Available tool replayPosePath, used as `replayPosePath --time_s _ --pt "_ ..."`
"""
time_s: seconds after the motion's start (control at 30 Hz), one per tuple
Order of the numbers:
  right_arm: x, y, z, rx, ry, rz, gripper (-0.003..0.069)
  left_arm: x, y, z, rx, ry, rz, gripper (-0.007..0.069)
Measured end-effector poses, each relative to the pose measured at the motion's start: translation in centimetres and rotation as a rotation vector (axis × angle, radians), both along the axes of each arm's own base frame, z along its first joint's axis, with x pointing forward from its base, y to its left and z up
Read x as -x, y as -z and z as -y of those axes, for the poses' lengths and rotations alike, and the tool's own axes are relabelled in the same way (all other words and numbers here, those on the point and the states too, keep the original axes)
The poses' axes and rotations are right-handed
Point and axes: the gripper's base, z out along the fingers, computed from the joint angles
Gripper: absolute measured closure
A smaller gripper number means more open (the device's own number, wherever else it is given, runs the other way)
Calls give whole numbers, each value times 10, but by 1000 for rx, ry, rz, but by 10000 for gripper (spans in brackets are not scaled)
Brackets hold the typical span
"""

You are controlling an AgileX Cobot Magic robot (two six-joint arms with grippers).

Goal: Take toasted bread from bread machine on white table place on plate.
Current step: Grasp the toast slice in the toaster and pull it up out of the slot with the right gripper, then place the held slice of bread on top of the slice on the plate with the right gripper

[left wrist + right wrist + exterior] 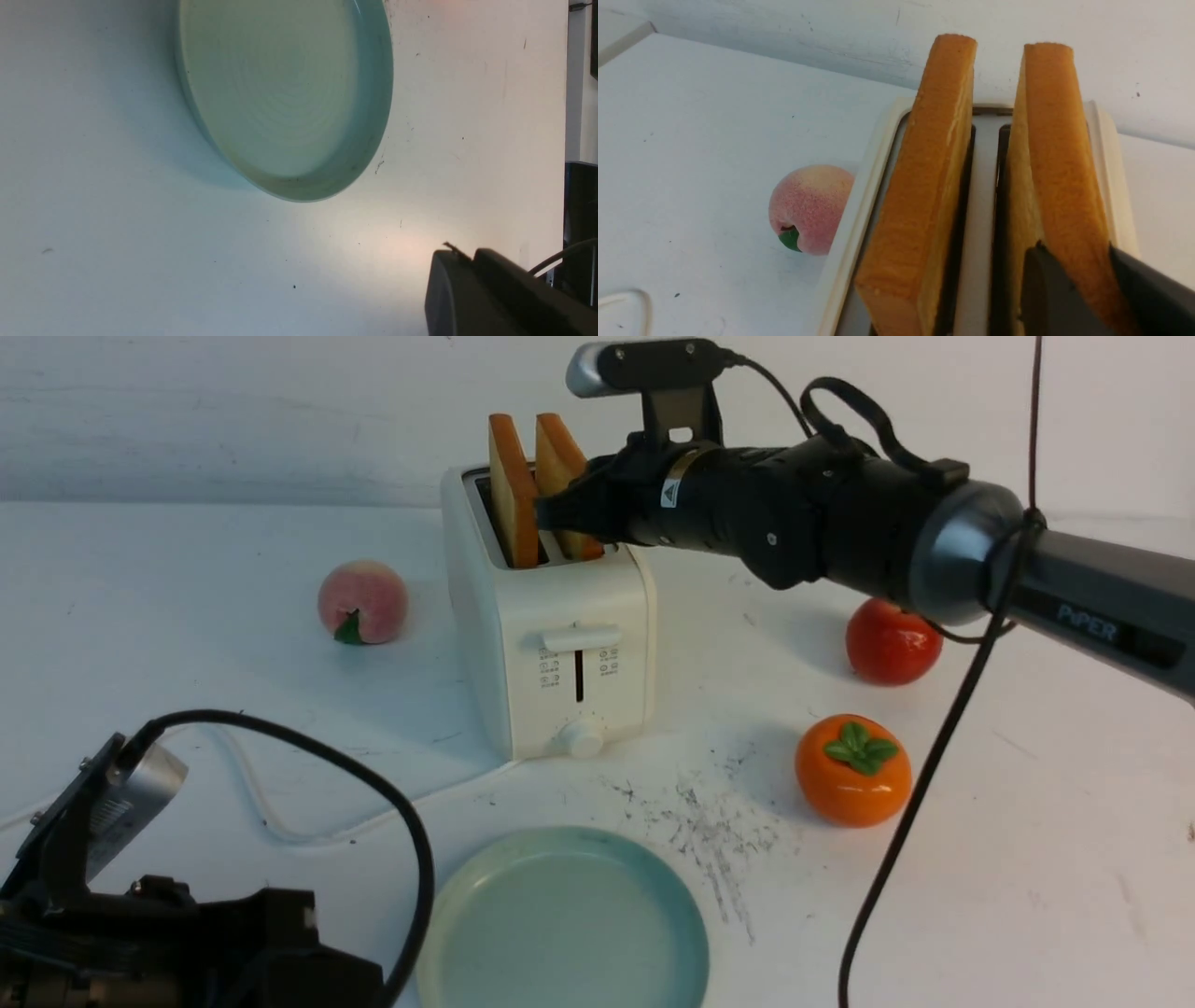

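Right end effector [1074, 249] narrowed onto the near edge of the right-hand slice [558, 453], dark fingers [1045, 289] flat against its two faces: a pinch across the thin dimension, probably for a straight upward draw. Second slice [512, 490] upright in the neighbouring slot, untouched. Both square, spongy, fine-pored, golden with darker orange crust, standing proud of the bread machine [560, 616], a smooth cream box with lever and knob. Glazed blue-green plate [560, 924], shallow, raised rim, nothing on it, set in front on the scuffed white worktop [1074, 821] as landing spot. Left end effector [460, 263] low beside the plate, fingers together, holding nothing. Velvety peach [362, 602] well apart.
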Motion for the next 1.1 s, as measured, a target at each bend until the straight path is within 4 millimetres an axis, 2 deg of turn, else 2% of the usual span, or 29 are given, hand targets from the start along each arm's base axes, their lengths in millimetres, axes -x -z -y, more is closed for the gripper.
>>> replayPosePath --time_s 0.07,0.2,0.23,0.27,0.33,0.37,0.4,0.5,0.57,0.67,0.7,0.77,0.9,1.1 --pt "4 -10 2 4 -1 13 545 0 0 0 -1 0 0 585" --pt "24 -63 15 -14 -4 112 545 0 0 0 -4 1 1 578" --pt "24 -63 15 -13 -4 111 545 0 0 0 -4 1 1 578" --pt "39 -94 25 -20 -2 165 545 0 0 0 -4 1 1 576" --pt "57 -123 37 -17 4 202 545 0 0 0 -4 2 0 575" --pt "62 -130 39 -17 6 213 545 0 0 0 -4 2 0 575" --pt "77 -149 50 -1 15 225 545 0 0 0 -4 2 0 575" --pt "113 -180 76 58 50 176 545 0 0 0 -4 3 -1 575" --pt "132 -188 90 102 73 105 545 0 0 0 -5 4 -1 575" --pt "154 -192 106 159 99 -8 545 0 0 0 -5 4 -1 572" --pt "168 -191 116 207 117 -102 545 0 0 0 -5 4 -1 571" --pt "182 -186 126 265 135 -218 545 0 0 0 -5 4 -1 568" --pt "196 -178 135 324 143 -325 545 0 0 0 -5 4 0 568" --pt "225 -135 137 303 45 -511 545 0 0 0 -8 7 1 568"
